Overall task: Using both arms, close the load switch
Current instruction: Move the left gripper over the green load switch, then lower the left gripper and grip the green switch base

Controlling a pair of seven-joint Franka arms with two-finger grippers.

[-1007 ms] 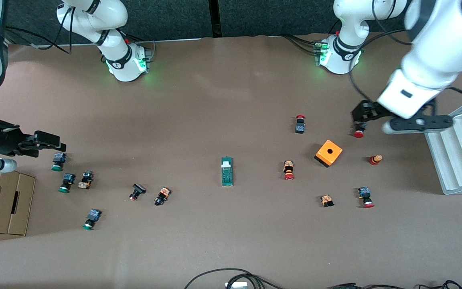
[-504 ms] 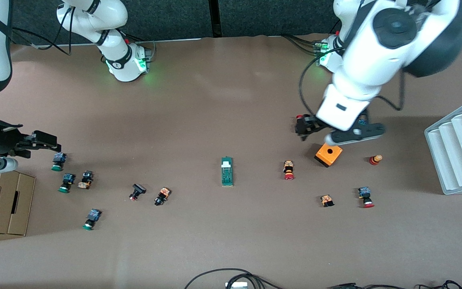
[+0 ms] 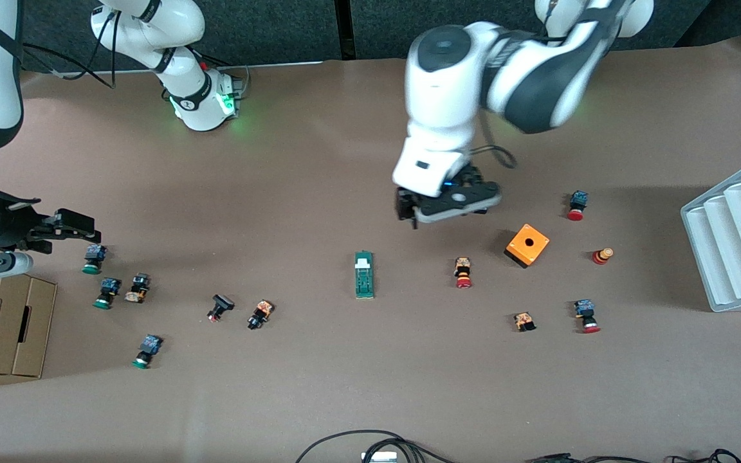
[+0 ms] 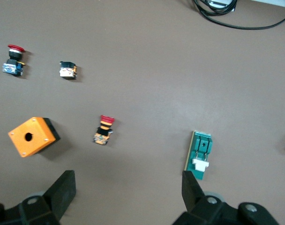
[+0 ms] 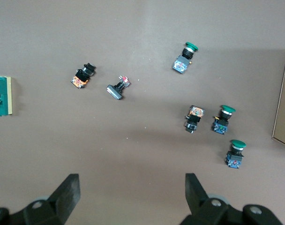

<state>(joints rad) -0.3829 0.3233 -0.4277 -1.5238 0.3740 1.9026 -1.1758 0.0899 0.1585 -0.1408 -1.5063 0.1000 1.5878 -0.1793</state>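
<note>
The load switch [image 3: 364,275] is lying flat on the brown table [image 3: 319,161], near its middle, and everything here is being placed from it. Its long axis is running from the robots' bases toward the front camera, with the white sliding tab at the end farther from that camera.

The left gripper [image 3: 438,209] is hanging in the air over bare table, above a spot a little farther from the front camera than the load switch and toward the left arm's end. Its jaws are standing wide apart and holding nothing. In the left wrist view the load switch [image 4: 199,154] is showing just ahead of one black finger [image 4: 191,187], tab end toward the fingers, so this gripper is plainly the nearer of the two.

The right gripper [image 3: 55,235] is waiting well apart from the load switch, toward the right arm's end, over a cluster of green-capped push buttons [image 3: 93,257]; its jaws are also spread wide and empty. Its wrist view is catching only the edge of the load switch [image 5: 2,95].

The load switch is looking like a narrow green block, longer than the push buttons around it, with a pale strip along one side. An orange box [image 3: 527,244] with a hole is sitting toward the left arm's end from it, with a red-capped push button [image 3: 463,272] between them
</note>
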